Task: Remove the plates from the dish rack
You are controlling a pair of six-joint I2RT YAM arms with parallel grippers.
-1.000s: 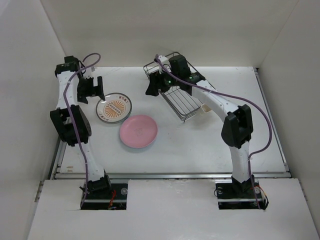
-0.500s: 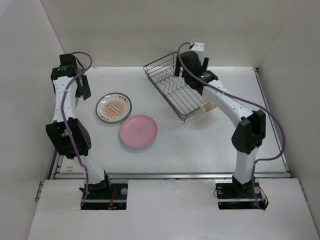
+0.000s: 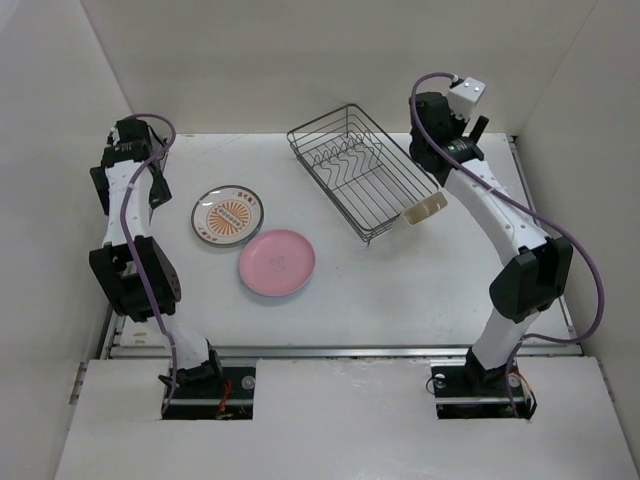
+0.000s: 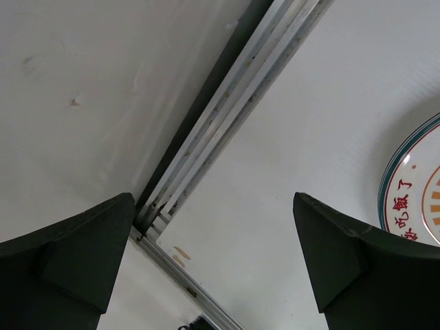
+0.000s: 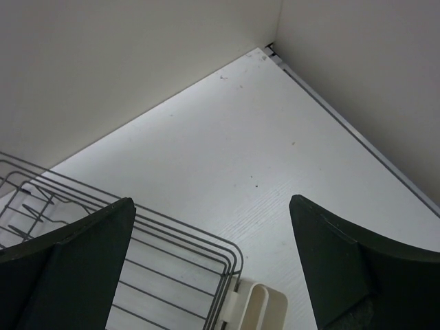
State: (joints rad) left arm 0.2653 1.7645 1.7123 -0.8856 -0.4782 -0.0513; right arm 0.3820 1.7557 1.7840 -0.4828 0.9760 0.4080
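The dish rack [image 3: 352,172] stands at the back middle of the table and holds no plates; its corner wires [image 5: 180,231] and its cream cup [image 5: 265,306] show in the right wrist view. The orange-sunburst plate [image 3: 228,215] and the pink plate [image 3: 277,262] lie flat on the table left of the rack. The other plates are out of view. My left gripper [image 3: 157,181] is open and empty near the table's left edge; its wrist view [image 4: 213,199] shows the sunburst plate's rim [image 4: 412,199] at the right. My right gripper [image 3: 471,133] is open and empty, raised behind the rack's right end [image 5: 212,201].
A metal rail [image 4: 227,117] runs along the table's left edge below the left gripper. White walls [image 3: 300,60] enclose the back and both sides. The rack's cream cup [image 3: 423,208] sticks out toward the right arm.
My right arm has lifted off the rack and swung to the back right. My left arm has pulled back from the sunburst plate toward the left wall.
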